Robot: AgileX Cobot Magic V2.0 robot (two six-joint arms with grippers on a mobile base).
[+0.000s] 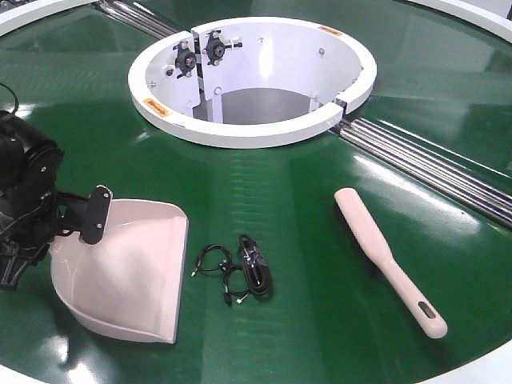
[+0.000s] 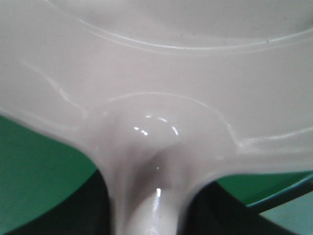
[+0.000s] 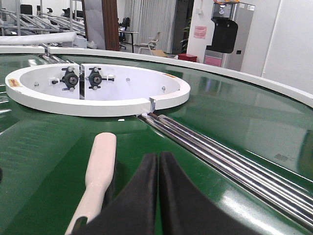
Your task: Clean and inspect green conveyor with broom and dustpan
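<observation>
Conveyor (image 1: 320, 232) belt carries everything. The dustpan (image 1: 132, 272) sits at the left with its wide lip turned toward a black tangle (image 1: 250, 270) of cord-like bits. The broom (image 1: 384, 256) lies well apart at the right, back up, with its handle toward the robot. That layout reads as a sweep being set up, with the pan already facing the debris and the brush on the far side of it. The left jaws are clamped on the dustpan's handle: the left wrist view shows the handle root running straight down between two dark fingers, probably so the lip can be held low at the belt. The right jaws are pressed together on nothing, well above the belt and away from the broom, so the brush is not yet picked up. Much is hidden. The left arm covers the dustpan's handle in the front view, and the wrist view is too close and blurred to show whether the lip touches the belt. The bristles face down and are barely seen, and the right arm is out of the front view. What the tangle really is I cannot tell. The rollers (image 1: 432, 164) run past the frame edges.
</observation>
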